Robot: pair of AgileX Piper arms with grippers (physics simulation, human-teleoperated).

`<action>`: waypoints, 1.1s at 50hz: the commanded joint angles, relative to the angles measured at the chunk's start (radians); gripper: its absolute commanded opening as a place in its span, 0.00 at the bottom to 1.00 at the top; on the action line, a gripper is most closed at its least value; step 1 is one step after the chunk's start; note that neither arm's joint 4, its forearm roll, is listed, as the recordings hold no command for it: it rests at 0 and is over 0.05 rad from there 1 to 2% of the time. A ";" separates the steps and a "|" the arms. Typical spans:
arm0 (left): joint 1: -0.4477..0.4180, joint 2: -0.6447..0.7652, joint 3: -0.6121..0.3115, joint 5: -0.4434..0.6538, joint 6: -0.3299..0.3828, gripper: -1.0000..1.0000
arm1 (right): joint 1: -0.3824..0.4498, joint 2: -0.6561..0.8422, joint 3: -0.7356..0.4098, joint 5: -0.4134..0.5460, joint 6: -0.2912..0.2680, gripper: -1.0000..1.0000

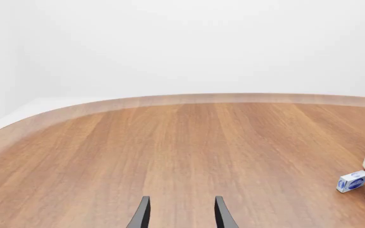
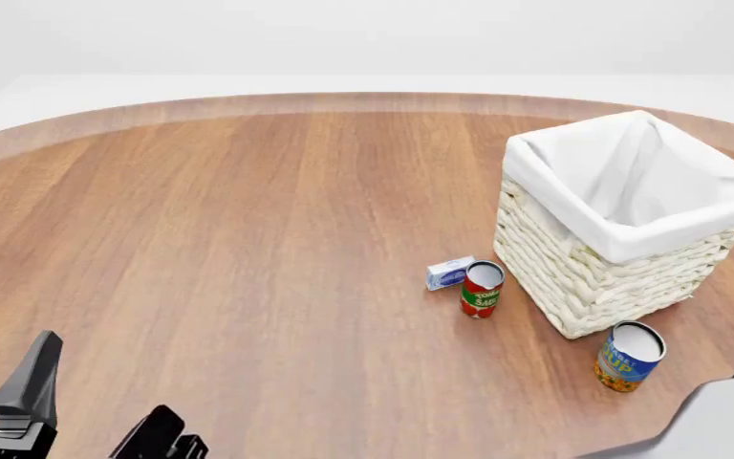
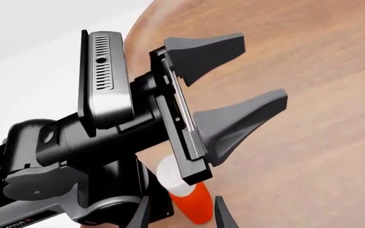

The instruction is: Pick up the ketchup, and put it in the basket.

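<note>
Red-orange ketchup (image 3: pixel 192 203) just past the right gripper's (image 3: pixel 181 213) spread fingers, left gripper (image 1: pixel 181 213) spread over bare table (image 1: pixel 169 152).

Other arm: a black arm with its camera module (image 3: pixel 103 76) fills the left and centre of the frame.
Left gripper (image 3: pixel 239 78): seen from the side at upper centre, its two dark fingers spread wide apart, nothing between them.
Right gripper (image 3: pixel 181 213): only two dark fingertips show at the bottom edge, a gap between them.
Ketchup (image 3: pixel 186 192): red-orange bottle with a white cap, tilted, low in the frame, partly hidden behind the black arm; whether the fingertips touch it is unclear.
Table (image 3: pixel 322 156): brown wood grain across the right side.
</note>
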 commanded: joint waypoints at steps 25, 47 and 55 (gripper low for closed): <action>0.000 0.000 0.000 0.000 0.000 1.00 | 0.000 0.068 -0.117 0.091 -0.026 1.00; 0.000 0.000 0.000 0.000 0.000 1.00 | 0.005 0.128 -0.180 0.117 -0.027 1.00; 0.000 0.000 0.000 0.000 0.000 1.00 | 0.005 0.134 -0.185 0.120 -0.029 1.00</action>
